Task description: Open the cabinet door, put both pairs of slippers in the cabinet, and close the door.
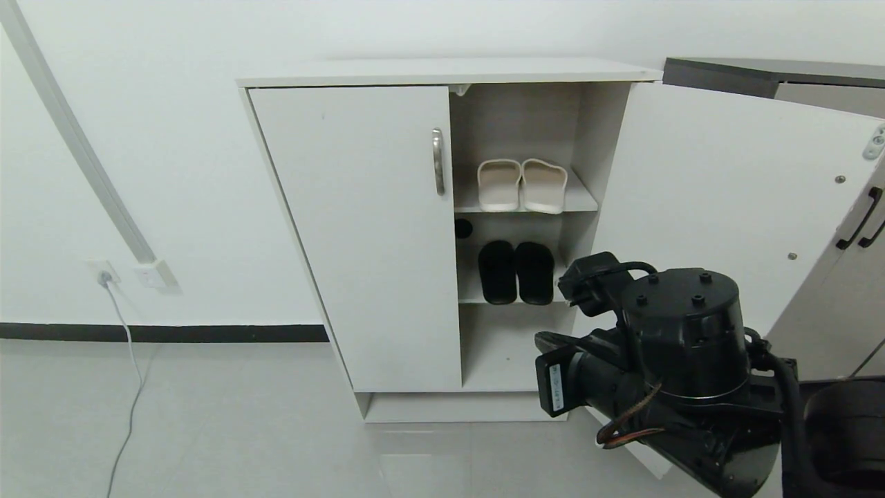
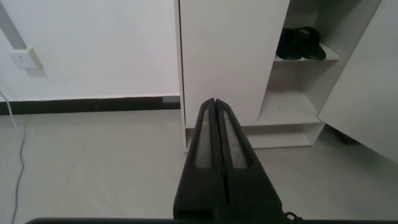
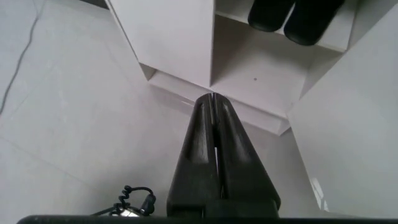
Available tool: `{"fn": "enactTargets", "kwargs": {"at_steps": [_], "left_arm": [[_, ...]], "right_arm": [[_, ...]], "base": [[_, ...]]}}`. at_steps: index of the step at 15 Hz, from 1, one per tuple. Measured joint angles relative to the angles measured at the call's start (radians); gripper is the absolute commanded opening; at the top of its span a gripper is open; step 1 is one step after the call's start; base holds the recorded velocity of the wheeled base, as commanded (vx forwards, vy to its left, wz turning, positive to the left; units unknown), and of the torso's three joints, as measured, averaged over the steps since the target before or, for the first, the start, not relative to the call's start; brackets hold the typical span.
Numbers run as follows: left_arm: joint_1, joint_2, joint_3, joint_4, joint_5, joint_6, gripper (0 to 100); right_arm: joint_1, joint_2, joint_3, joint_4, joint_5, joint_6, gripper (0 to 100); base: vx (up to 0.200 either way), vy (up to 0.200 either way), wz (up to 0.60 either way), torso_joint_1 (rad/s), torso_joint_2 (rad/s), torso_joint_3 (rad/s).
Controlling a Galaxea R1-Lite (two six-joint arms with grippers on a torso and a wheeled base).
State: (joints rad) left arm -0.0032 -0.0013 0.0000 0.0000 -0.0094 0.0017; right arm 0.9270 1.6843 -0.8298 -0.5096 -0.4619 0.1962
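Right gripper (image 3: pixel 213 96): fingers clenched flat together, nothing between them, hanging over the floor (image 3: pixel 74 106) in front of the cabinet's bottom compartment. Left gripper (image 2: pixel 214 104): likewise pressed shut and empty, low and facing the closed left door (image 1: pixel 359 235).

Task items: beige slippers (image 1: pixel 522 185) lie side by side on the upper shelf and black slippers (image 1: pixel 516 272) on the shelf below. Both pairs are inside the cabinet (image 1: pixel 442 72). The right door (image 1: pixel 719 200) stands wide open, so closing appears to be the remaining step.

Risks: the door panel is smooth, flat white laminate, so slim closed fingers pushing it may skid along the face. The right arm sits close to the door's lower edge, and a swing could catch it. The black pair rests near its shelf front and may foul the door.

Materials: the slippers are moulded and soft-looking with rounded toes. The left door carries a slim metal bar handle (image 1: pixel 437 162). The floor is glossy tile.
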Motion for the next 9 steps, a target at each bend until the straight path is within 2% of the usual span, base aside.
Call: {"fn": "enactTargets", "kwargs": {"at_steps": [7, 9], "left_arm": [[0.000, 0.000, 0.000, 0.000, 0.000, 0.000, 0], [0.000, 0.000, 0.000, 0.000, 0.000, 0.000, 0]], "right_arm": [[-0.007, -0.002, 0.040, -0.027, -0.003, -0.001, 0], [-0.007, -0.004, 0.047, -0.033, -0.003, -0.001, 0]], "base": [[0.000, 0.000, 0.00, 0.000, 0.00, 0.000], [0.000, 0.000, 0.00, -0.005, -0.21, -0.256]]}}
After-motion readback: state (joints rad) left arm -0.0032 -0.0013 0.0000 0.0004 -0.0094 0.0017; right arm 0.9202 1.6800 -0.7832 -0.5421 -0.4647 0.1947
